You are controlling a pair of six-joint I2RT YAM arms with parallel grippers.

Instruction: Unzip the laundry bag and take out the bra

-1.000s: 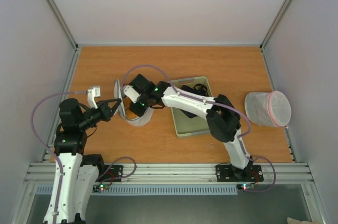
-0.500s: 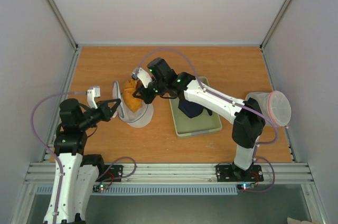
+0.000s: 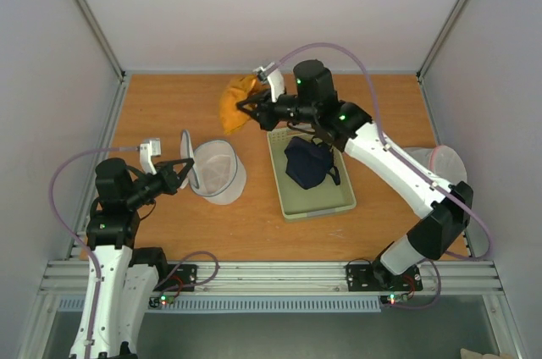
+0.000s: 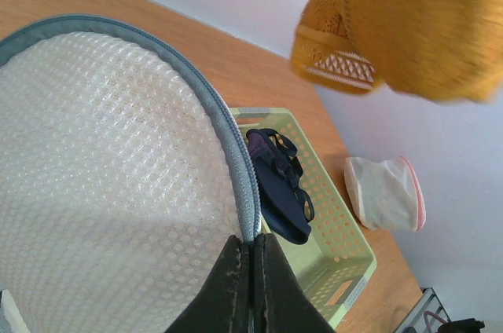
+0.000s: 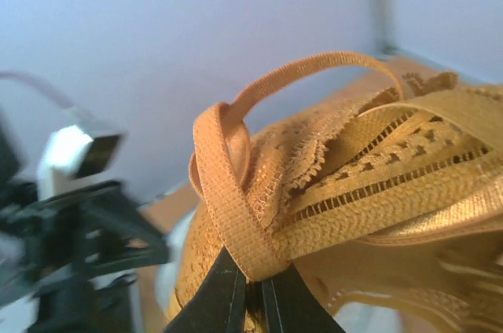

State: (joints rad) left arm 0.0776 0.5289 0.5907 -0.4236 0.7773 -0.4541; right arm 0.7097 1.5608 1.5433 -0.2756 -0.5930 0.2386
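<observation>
**Position of task items.** The round white mesh laundry bag with a grey zip band (image 3: 218, 174) was found left of centre in the overhead view, on the wooden table (image 3: 254, 228), with its lid flap stood open. The soft mustard-orange lace bra (image 3: 236, 102) was found in the upper middle of that view, well apart from the bag. It was judged to be held in the air, since it was seen against the wall at the upper right of the left wrist view.

**Grippers.** The left gripper (image 3: 188, 162) was seen with its jaws pinched together on the grey zip band at the flap's rim. The right gripper (image 5: 251, 286) was seen with its jaws clamped on the bra where a thin strap loop meets the lace band.

**Handling.** The bra was judged to be light, limp and easily bunched. Its openwork lace was thought liable to snag on the zip teeth. The flat woven strap was considered narrow and somewhat slippery, so the thicker gathered band beside it was judged the safer place to take hold. The bag was judged to be light, with only its rim giving any stiffness.

**Other items.** A dark navy strappy garment (image 3: 306, 164) was noted lying in the pale green perforated plastic tray (image 3: 323, 201), right of centre. A translucent round bag with a pink rim (image 3: 439, 174) was noted at the right edge, partly hidden by the right arm.

**Markings.** No brand, label or legible writing was found in any view.
</observation>
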